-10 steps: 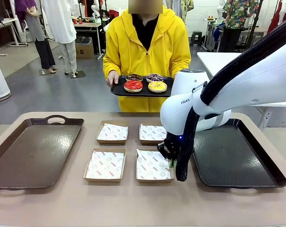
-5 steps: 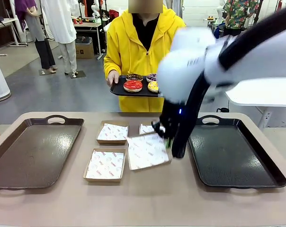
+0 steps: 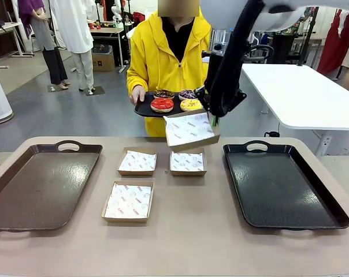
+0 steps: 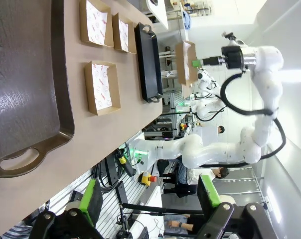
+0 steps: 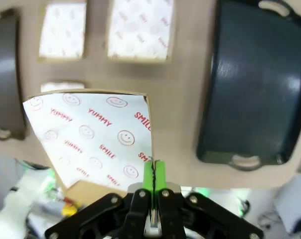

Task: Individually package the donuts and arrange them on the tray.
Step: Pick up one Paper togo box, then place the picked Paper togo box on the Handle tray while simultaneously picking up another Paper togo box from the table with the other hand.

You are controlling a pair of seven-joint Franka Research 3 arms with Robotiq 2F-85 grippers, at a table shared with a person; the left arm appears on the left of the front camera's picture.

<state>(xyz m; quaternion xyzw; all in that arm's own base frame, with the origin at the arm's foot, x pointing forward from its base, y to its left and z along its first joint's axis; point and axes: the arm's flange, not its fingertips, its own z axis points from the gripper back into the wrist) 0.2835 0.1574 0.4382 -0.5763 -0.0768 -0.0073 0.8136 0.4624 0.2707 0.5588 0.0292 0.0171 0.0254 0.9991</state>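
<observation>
My right claw (image 3: 212,119) is pressed together on the rim of one paper-lined box (image 3: 190,130), with the cardboard edge pinched between my green pads. The box hangs tilted in the air, clear of the table (image 3: 180,248), and its printed paper faces my side. Just behind it the person (image 3: 174,57) in the yellow hoodie holds a small black tray (image 3: 144,111) carrying the four donuts (image 3: 162,104): red and yellow nearer me, the two dark ones behind. Below the raised box, three more boxes (image 3: 129,201) lie flat on the table, between the big left tray (image 3: 41,184) and the big right tray (image 3: 281,184). My left claw (image 4: 149,196) is spread wide, with nothing between its pads.
</observation>
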